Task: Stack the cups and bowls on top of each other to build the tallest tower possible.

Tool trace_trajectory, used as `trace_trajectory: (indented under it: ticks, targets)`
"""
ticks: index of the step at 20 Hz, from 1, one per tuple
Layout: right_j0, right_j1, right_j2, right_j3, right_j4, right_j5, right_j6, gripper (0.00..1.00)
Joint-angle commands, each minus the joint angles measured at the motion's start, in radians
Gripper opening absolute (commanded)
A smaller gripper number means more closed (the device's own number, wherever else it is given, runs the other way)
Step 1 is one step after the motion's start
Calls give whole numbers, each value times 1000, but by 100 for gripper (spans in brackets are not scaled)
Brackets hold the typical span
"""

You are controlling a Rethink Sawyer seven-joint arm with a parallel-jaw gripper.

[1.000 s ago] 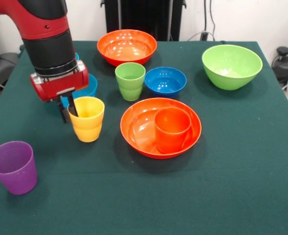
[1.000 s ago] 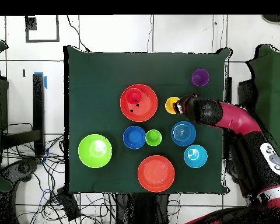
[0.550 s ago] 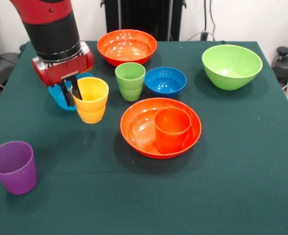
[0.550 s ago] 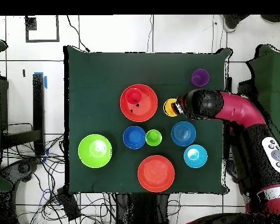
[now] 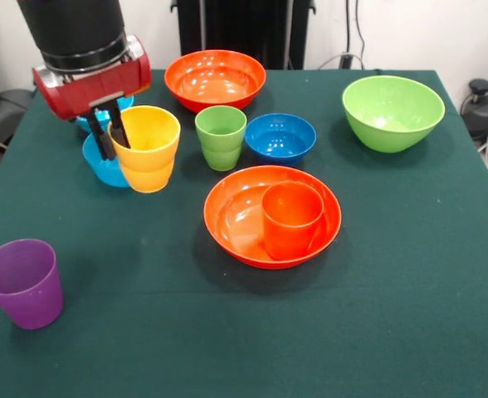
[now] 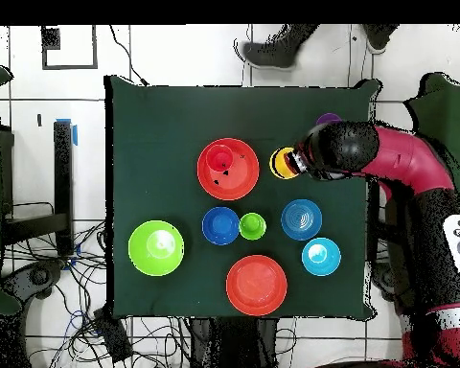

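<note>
Here, a dark green tablecloth [image 5: 410,290] covers the table; the gripper [image 5: 111,133] pinches the yellow cup's [image 5: 147,149] rim, holding it aloft over the cloth.

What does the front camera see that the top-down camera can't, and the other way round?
Only the front view shows the whole purple cup and the claw pinching the yellow cup's rim, lifted off the table.

Only the overhead view shows both light blue bowls whole and the floor cables around the table.

Both show the orange cup standing in an orange bowl, plus the green cup.
</note>
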Motion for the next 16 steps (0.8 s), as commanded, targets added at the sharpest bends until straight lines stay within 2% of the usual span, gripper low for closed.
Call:
trace_trajectory:
  ticks: [1, 9, 16]
  targets:
    - [44, 2, 40, -79, 22, 109, -23, 0]
    - [64, -1, 31, -98, 57, 90, 17, 0]
    - [80, -25, 17, -55, 82, 41, 62, 0]
